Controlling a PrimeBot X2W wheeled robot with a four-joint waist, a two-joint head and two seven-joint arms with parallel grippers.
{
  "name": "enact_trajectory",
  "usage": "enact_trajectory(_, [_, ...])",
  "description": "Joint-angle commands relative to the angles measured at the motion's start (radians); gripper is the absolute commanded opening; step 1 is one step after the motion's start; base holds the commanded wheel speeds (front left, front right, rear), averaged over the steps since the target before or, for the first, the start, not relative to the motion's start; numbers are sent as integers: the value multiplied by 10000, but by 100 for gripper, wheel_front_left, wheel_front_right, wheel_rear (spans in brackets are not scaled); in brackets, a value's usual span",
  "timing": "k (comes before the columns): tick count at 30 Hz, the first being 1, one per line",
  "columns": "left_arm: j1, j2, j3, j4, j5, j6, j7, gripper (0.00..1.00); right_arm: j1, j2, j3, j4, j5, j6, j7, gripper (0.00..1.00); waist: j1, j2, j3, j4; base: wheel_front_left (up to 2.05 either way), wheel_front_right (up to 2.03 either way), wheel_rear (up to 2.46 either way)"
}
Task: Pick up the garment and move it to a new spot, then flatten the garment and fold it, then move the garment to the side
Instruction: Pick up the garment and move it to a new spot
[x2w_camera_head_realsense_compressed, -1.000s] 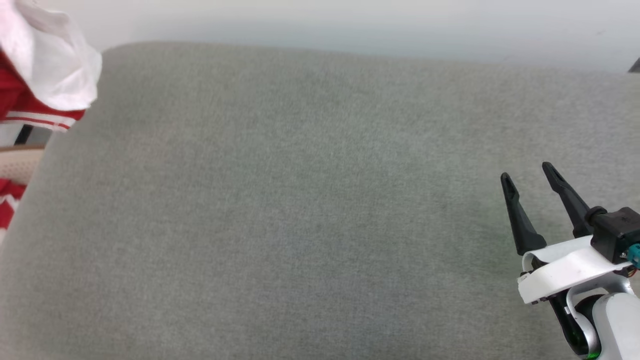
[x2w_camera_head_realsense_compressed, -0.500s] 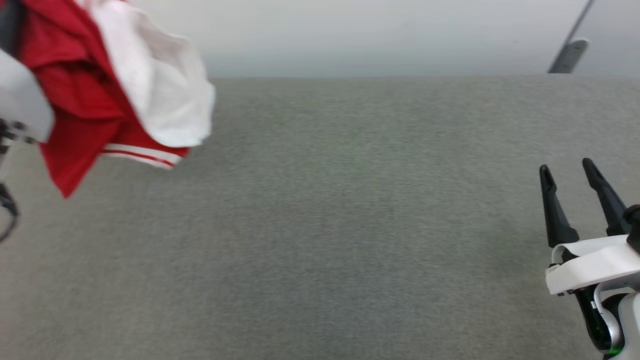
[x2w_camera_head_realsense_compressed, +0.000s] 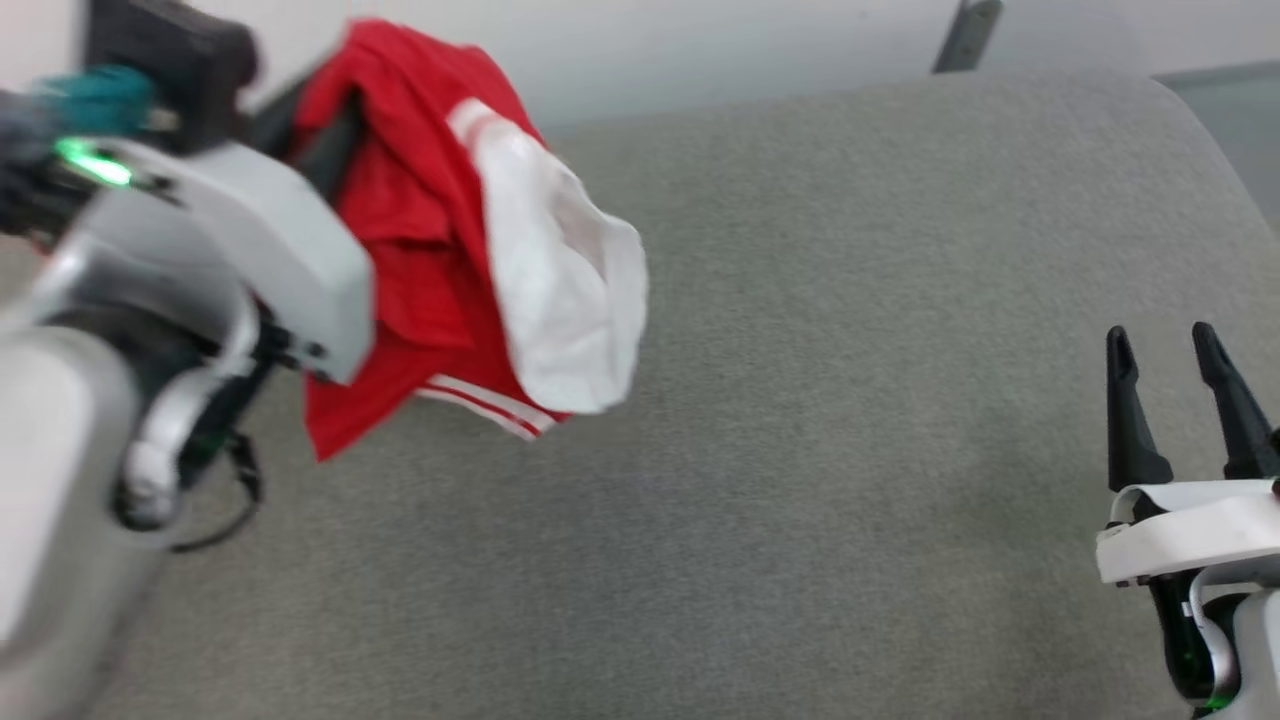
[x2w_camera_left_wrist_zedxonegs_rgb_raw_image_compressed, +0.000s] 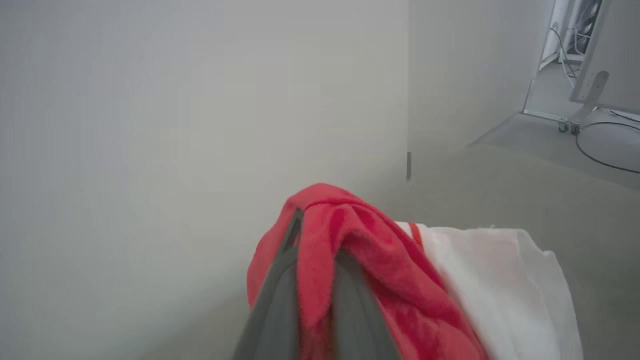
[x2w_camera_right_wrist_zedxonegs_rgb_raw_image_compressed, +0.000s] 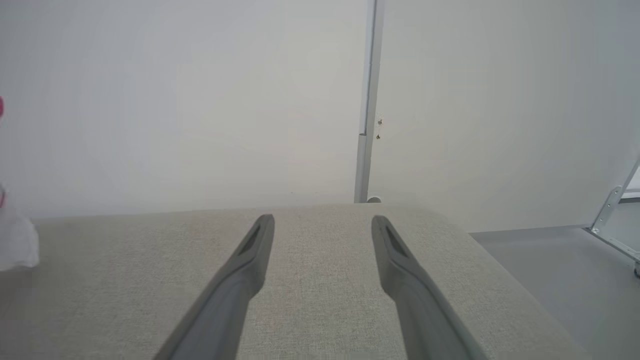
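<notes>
Red jersey (x2w_camera_head_realsense_compressed: 420, 230) hangs bunched, clenched in my left gripper (x2w_camera_left_wrist_zedxonegs_rgb_raw_image_compressed: 317, 245), held clear of the bench (x2w_camera_head_realsense_compressed: 850, 420) for carrying; right gripper (x2w_camera_head_realsense_compressed: 1160, 345) jaws spread, idle.

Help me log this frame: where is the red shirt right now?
In the head view the shirt hangs bunched at the upper left, pinched in the left claw, over the left end of the grey cushion.

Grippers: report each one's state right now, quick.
Left gripper: shut on the garment, which hangs bunched from it.
Right gripper: open, holding nothing.
</notes>
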Motion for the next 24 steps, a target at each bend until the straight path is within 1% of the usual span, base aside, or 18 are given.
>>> enact_trajectory(1, [214, -266, -235, 243, -2, 71, 49, 0, -29, 113, -28, 80, -9, -14, -85, 100, 0, -1, 492, -549, 0, 0, 0])
enact_trajectory(7, [748, -798, -856, 1384, -303, -67, 118, 0, -59, 468, -10, 340, -16, -14, -211, 100, 0, -1, 795, -840, 0, 0, 0])
enact_trajectory(9, [844, -832, -915, 1629, -343, -86, 130, 0, -85, 511, 5, 388, 0, -14, -228, 100, 0, -1, 832, -872, 0, 0, 0])
enact_trajectory(16, [1405, -1047, -1197, 3175, -673, -197, 188, 0, -250, 659, 75, 609, 96, -14, -260, 100, 0, -1, 990, -988, 0, 0, 0])
enact_trajectory(24, [1685, -1392, -1506, 4692, -1044, -504, 320, 0, -260, 739, 109, 586, 84, -14, -267, 100, 0, -1, 943, -879, 0, 0, 0])
